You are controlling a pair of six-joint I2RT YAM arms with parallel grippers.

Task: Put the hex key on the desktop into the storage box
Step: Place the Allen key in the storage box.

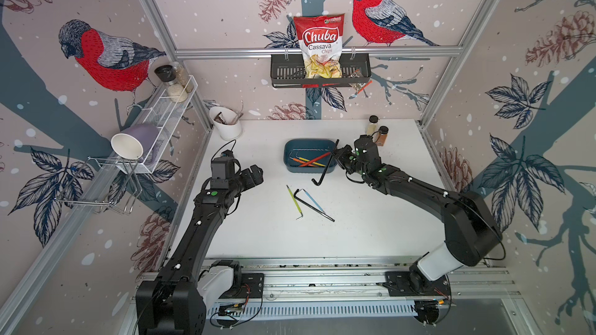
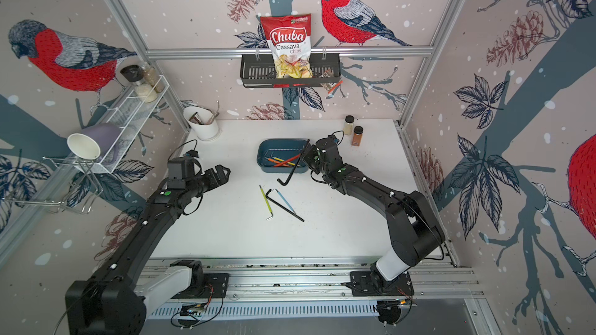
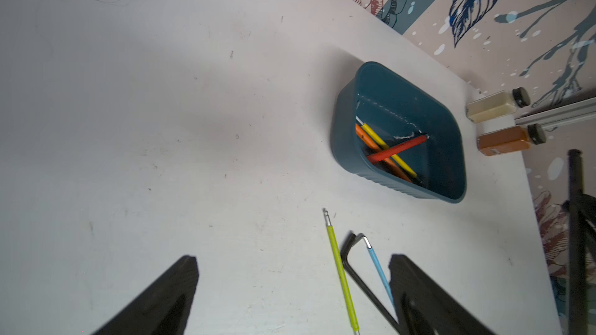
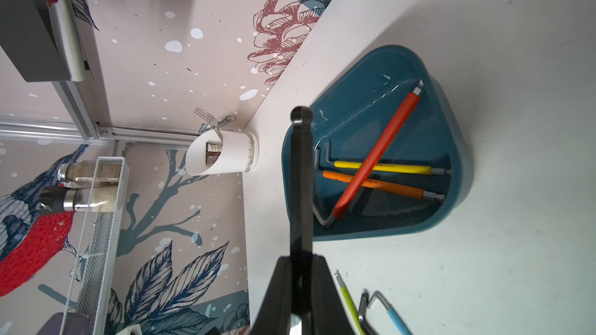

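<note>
A white desktop point(image 1: 354, 236) is seen from above, with two black robot arms reaching in from its near edge.

The right gripper point(image 1: 335, 155) has its fingers point(image 4: 274, 294) clamped on the long shaft of a black hex key point(image 1: 325, 166). This key is off the desktop and tilted. In both top views it crosses the right end of the teal box point(image 1: 290, 164). Its ball end points up over the box's far right corner. Its short bent end hangs lower, over bare desktop just in front of the box.

Three keys with coloured sleeves lie inside the box: a red key point(image 4: 377, 153), a yellow key point(image 4: 380, 167) and an orange key point(image 4: 387, 186). The red one lies across the other two.

Three more keys lie on the desktop near its middle, in front of the box. A green key point(image 1: 294, 201) lies to the left. Just beside it is a loose black key point(image 1: 325, 215), with a blue key point(image 3: 377, 267) inside its angle and their bends close together.

The left gripper point(image 1: 259, 175) hangs above the desktop, left of the box and apart from it. Its fingers point(image 3: 416, 285) are spread wide and hold nothing.

Two spice jars point(image 1: 382, 136) stand near the back right corner.
</note>
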